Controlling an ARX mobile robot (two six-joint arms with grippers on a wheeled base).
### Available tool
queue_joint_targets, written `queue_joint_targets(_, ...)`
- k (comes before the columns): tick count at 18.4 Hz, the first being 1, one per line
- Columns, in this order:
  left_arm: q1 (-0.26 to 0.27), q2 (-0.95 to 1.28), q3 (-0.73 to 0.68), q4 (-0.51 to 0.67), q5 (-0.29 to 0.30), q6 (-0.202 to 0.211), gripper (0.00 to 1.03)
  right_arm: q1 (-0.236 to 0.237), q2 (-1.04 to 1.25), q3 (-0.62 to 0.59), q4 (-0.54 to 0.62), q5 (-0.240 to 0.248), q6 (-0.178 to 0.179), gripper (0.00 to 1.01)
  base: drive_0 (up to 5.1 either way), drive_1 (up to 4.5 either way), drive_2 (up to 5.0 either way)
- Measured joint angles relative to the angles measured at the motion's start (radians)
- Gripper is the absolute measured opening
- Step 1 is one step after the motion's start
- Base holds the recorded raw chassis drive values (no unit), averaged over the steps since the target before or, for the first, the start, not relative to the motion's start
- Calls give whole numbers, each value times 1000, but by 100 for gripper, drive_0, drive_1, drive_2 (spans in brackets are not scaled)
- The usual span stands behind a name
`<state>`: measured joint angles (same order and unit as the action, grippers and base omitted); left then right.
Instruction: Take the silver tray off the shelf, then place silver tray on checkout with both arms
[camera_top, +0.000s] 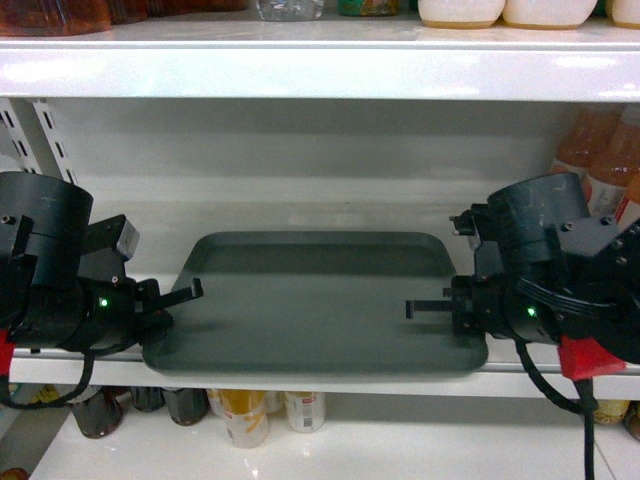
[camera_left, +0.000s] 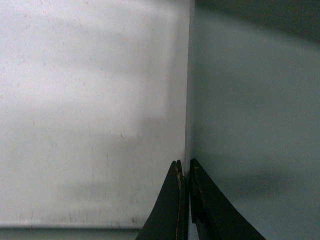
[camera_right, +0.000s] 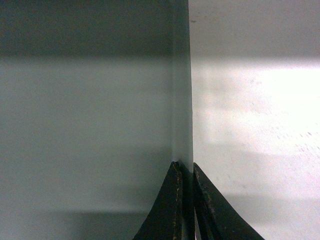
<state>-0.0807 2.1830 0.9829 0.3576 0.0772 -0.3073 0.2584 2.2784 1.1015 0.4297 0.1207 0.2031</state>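
— What was seen across the width of the scene?

— The shelf (camera_top: 320, 215), a glossy white board with slotted uprights behind it, was seen spanning the head view, with bottles (camera_top: 600, 160) stood at its right end and jars (camera_top: 250, 410) ranged on the level below. The silver tray (camera_top: 320, 300) was found being taken off that shelf, its front edge at the lip.

— And where were the arms placed?

— The tray was flanked by both. The left gripper (camera_top: 180, 298) was set at the tray's left rim, the right gripper (camera_top: 430, 308) at its right rim, each wrist lit by a small green light.

— How were the jaws held?

— In each wrist view the thin black fingers (camera_left: 176, 200) were seen pressed nearly together with the tray's rim (camera_right: 182, 100) caught between them. Both sets were closed onto the tray's edge, one at each end.
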Motion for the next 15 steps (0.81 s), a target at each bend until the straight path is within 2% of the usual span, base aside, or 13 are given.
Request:
queue_joint_targets(5, -92, -237, -188, 24, -84, -53, 3, -51, -240, -246, 89, -56, 10, 3, 0, 0, 0)
queue_joint_targets(7, -134, -346, -240, 35, -117, -62, 3, -77, -340, -332, 114, -78, 11, 3, 0, 0, 0)
queue_joint_targets(8, -156, -394, -263, 42, -157, -59, 3, -85, -387, -376, 127, -93, 13, 3, 0, 0, 0)
queue_joint_targets(9, -168, -431, -281, 38, -172, -59, 3, -90, -425, -412, 136, -98, 16, 2, 0, 0, 0)
queue_joint_targets(12, -209, -532, -346, 32, -208, -59, 3, -104, -563, -531, 159, -121, 25, 2, 0, 0, 0)
queue_joint_targets(15, -222, -542, -359, 24, -220, -60, 3, -109, -629, -574, 173, -124, 16, 2, 0, 0, 0)
